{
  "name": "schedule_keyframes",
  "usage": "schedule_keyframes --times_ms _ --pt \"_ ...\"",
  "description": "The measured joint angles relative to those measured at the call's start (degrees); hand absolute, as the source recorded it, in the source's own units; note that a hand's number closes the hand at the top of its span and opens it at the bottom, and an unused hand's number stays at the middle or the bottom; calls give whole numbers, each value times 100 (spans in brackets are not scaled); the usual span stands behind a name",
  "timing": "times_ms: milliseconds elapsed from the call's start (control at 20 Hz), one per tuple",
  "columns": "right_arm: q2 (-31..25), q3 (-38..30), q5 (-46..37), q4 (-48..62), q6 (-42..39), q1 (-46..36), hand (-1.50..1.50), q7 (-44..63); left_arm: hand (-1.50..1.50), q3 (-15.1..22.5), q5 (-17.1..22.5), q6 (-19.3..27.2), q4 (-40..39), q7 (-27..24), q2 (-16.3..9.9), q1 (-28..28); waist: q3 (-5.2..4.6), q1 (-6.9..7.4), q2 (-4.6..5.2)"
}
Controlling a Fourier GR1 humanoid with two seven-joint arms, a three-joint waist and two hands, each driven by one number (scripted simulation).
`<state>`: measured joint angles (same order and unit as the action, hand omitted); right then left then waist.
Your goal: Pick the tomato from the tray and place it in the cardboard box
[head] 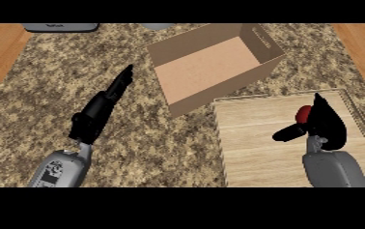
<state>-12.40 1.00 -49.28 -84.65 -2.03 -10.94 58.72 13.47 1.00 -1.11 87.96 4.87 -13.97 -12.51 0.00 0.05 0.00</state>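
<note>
A red tomato (304, 112) lies on the wooden tray (257, 141) at the lower right, mostly hidden behind my right hand (327, 122). That hand is over the tray with its fingers straight above the tomato and its thumb sticking out to the left below it; the fingers are not curled round it. The open cardboard box (214, 66) stands tilted at the upper middle, just beyond the tray's far left corner, and nothing shows inside it. My left hand (107, 102) rests open on the left over the counter, fingers straight and pointing up toward the box.
The speckled granite counter (143, 136) runs under everything, with wooden strips at the far left and right edges. A grey appliance (61, 27) sits at the top left edge, and a small grey object (157, 26) peeks in at the top middle.
</note>
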Motion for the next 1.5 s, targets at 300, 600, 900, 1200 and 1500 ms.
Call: schedule_keyframes --times_ms 300,600,900,1200,1500 --pt "108 -79 -181 188 21 -13 -150 -25 0 -129 -137 -154 32 -19 150 87 -32 -6 -28" --pt "90 -261 -221 542 10 -159 150 -102 0 -274 -236 -265 -27 49 293 -22 -48 -4 -42" --pt "-26 -330 -205 734 -23 -166 150 -327 0 -337 -316 -379 -28 30 381 67 -69 -4 -58" --pt "-141 618 -379 473 -469 -303 150 -1481 0 -311 -362 -461 -98 -70 428 18 -100 154 -74" --pt "-89 2612 -616 -44 -1018 -689 150 -3560 0 -167 -391 -534 -167 -106 509 -48 -33 434 -14"
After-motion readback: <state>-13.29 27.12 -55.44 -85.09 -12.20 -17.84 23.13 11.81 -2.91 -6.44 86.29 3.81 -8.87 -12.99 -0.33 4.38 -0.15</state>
